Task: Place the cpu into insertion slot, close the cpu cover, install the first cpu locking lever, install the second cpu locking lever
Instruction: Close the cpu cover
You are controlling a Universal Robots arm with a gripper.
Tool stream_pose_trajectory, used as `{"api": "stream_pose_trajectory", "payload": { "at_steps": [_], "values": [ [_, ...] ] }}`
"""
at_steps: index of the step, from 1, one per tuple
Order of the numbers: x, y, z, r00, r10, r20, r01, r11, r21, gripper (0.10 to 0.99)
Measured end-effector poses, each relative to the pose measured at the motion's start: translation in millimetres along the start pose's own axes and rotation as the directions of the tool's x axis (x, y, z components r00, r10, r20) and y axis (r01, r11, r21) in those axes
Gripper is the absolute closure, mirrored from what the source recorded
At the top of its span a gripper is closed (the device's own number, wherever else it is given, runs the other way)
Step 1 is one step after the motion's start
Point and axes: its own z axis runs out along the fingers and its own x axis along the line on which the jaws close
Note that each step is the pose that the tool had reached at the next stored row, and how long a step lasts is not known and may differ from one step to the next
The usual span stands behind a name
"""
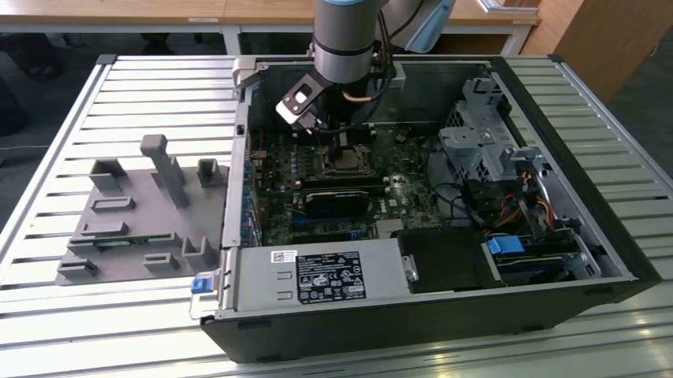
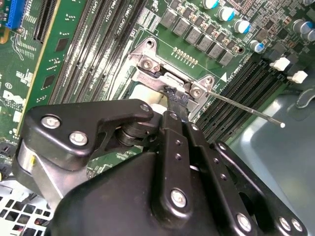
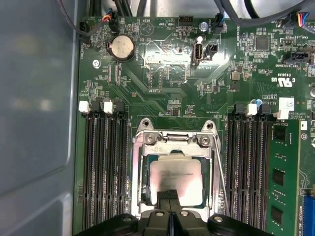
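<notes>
- One robot arm hung inside an open computer case (image 1: pixel 421 335), its gripper (image 1: pixel 339 143) low over the green circuit board (image 1: pixel 276 220).
- Seen in the first wrist view, the gripper (image 3: pixel 170 194) had its two fingers pressed together with nothing between them. The tips were over one edge of the cpu (image 3: pixel 177 172). I could not tell whether they touched it.
- That silvery chip lay flat in the insertion slot (image 3: pixel 146 191), with the cpu cover (image 3: pixel 138 169) down around it.
- A thin locking lever (image 2: pixel 246 110) stuck out past the cover's corner.
- A grey fixture plate (image 1: pixel 126 228) lay on the slatted table (image 1: pixel 589 102), at the exterior view's left of the case.
</notes>
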Motion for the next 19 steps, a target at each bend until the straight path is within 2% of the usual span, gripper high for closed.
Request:
{"api": "stream_pose_trajectory", "payload": {
  "at_steps": [10,14,19],
  "values": [
    [-4.9,0.0,2.0,1.0,0.0,0.0004,0.0,1.0,0.0,0.98],
    [-5.2,5.5,2.8,1.0,0.0,0.0006,0.0,1.0,0.0,0.98],
    [-5.1,5.6,3.2,1.0,0.0,0.0006,0.0,1.0,-0.001,0.98]
  ]
}}
